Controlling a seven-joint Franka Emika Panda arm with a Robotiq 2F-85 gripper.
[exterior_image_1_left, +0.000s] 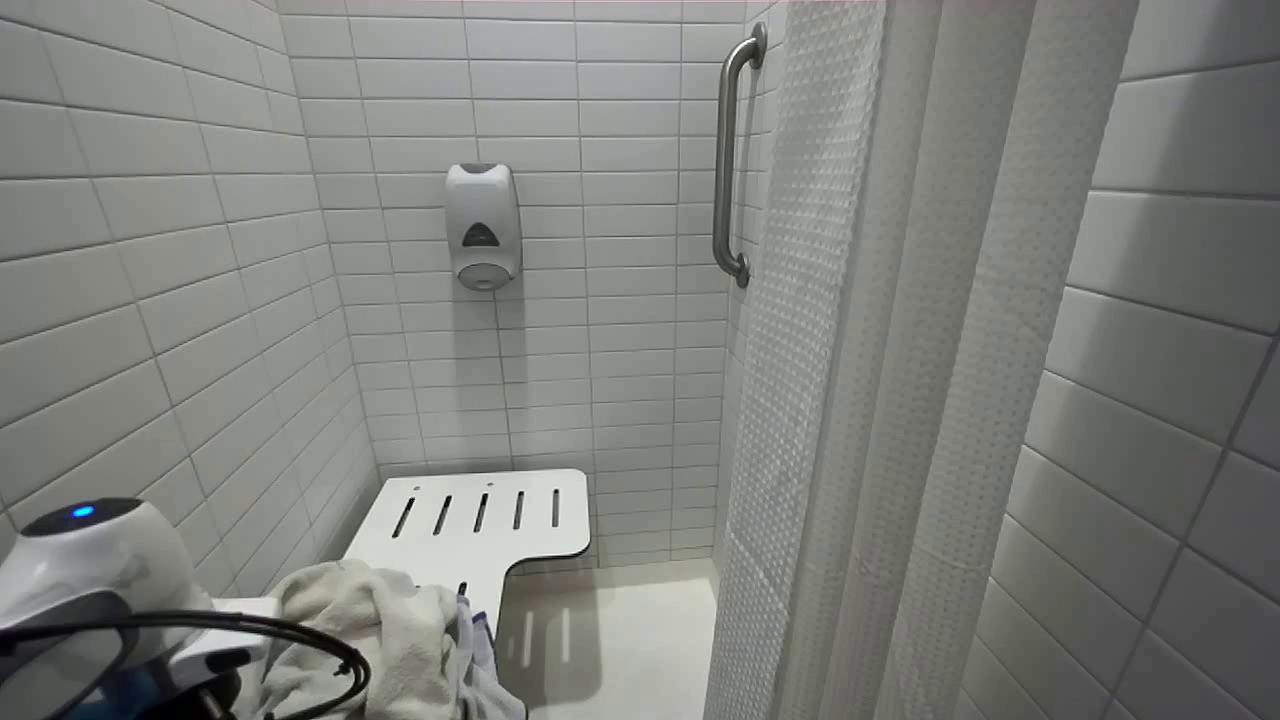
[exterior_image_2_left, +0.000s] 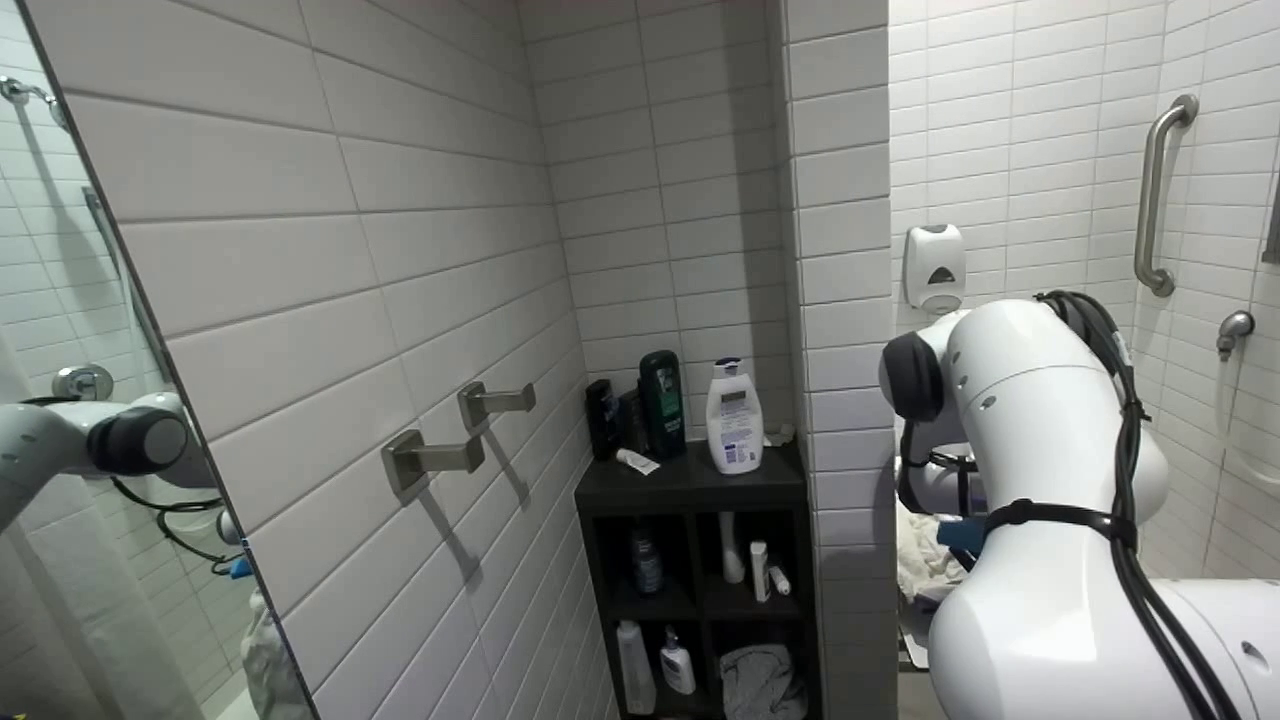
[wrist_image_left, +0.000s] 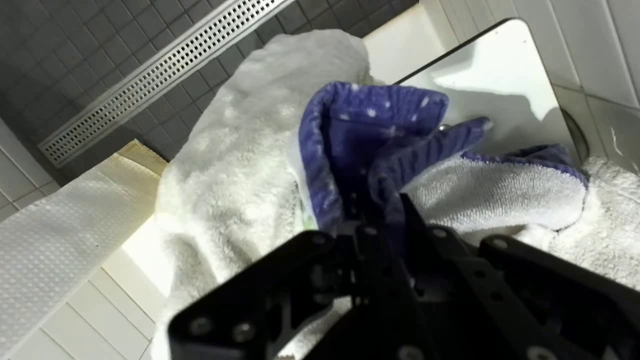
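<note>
My gripper (wrist_image_left: 379, 212) is shut on a blue cloth (wrist_image_left: 385, 107) in the wrist view, its folds rising from between the dark fingers. A paler, white-faced flap of cloth (wrist_image_left: 490, 190) with a blue edge hangs to the right. White towel fabric (wrist_image_left: 250, 150) lies bunched behind and left of the fingers; whether it is also pinched is hard to tell. In both exterior views the white towel (exterior_image_1_left: 350, 610) shows beside the arm's wrist, with a blue-edged cloth (exterior_image_1_left: 478, 640) at its right in an exterior view. The fingers themselves are hidden there.
A slotted white shower seat (exterior_image_1_left: 545, 510) stands behind the towel. A curtain (exterior_image_1_left: 900, 400) hangs at the right. Wall hooks (exterior_image_2_left: 435, 458), a mirror (exterior_image_2_left: 130, 480) and a black shelf (exterior_image_2_left: 690, 485) with several bottles are near the arm (exterior_image_2_left: 1040, 400). A floor drain (wrist_image_left: 165, 75) runs below.
</note>
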